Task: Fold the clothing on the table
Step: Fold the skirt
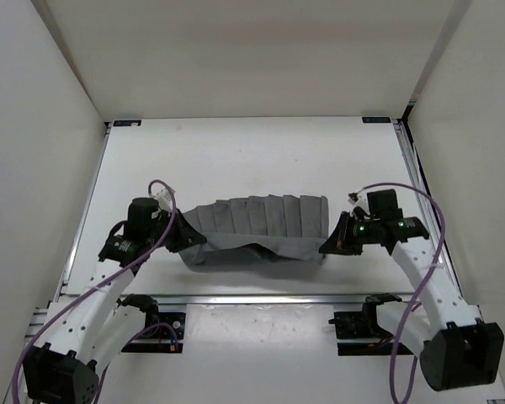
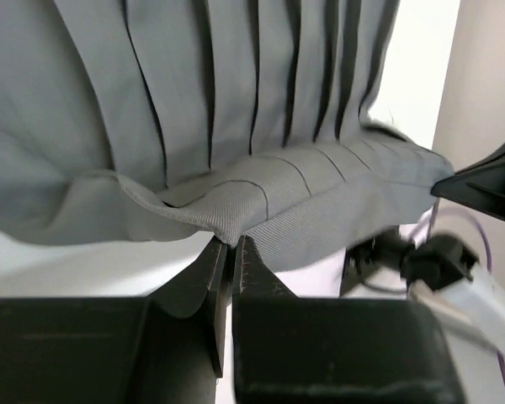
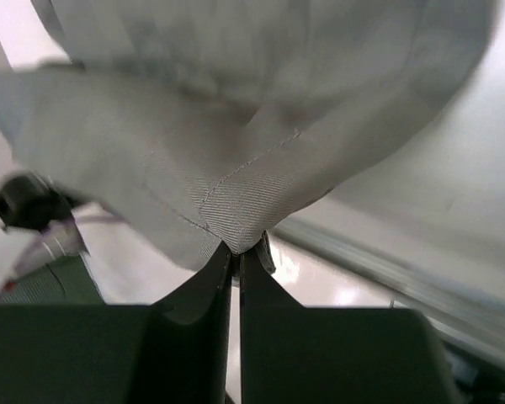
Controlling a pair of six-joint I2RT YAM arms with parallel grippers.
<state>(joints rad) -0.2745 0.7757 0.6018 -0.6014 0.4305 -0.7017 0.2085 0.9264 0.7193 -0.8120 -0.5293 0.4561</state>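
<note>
— Two ends of the clothing (image 1: 257,225) are seen pinched. By what?

— Its left end is clamped in the left gripper (image 1: 185,240), whose jaws are closed on a fold of the hemmed band. Its right end is clamped in the right gripper (image 1: 330,244), where a stitched corner of fabric is nipped between fingertips that nearly touch.

— Where is the clothing found?

— It is stretched between the two grippers over the near half of the table (image 1: 236,151), roughly centred from side to side. Pleats are seen running from the near band toward the far edge. A sag is seen in the middle of that band, just behind the metal rail (image 1: 261,297).

— Is it lifted?

— The pinched ends are held off the surface, and white table is seen beneath the band from the left wrist. Whether the far edge is rested on the table cannot be told.

— And the arms?

— The left arm (image 1: 93,303) and the right arm (image 1: 429,286) are both angled inward from their bases.
</note>
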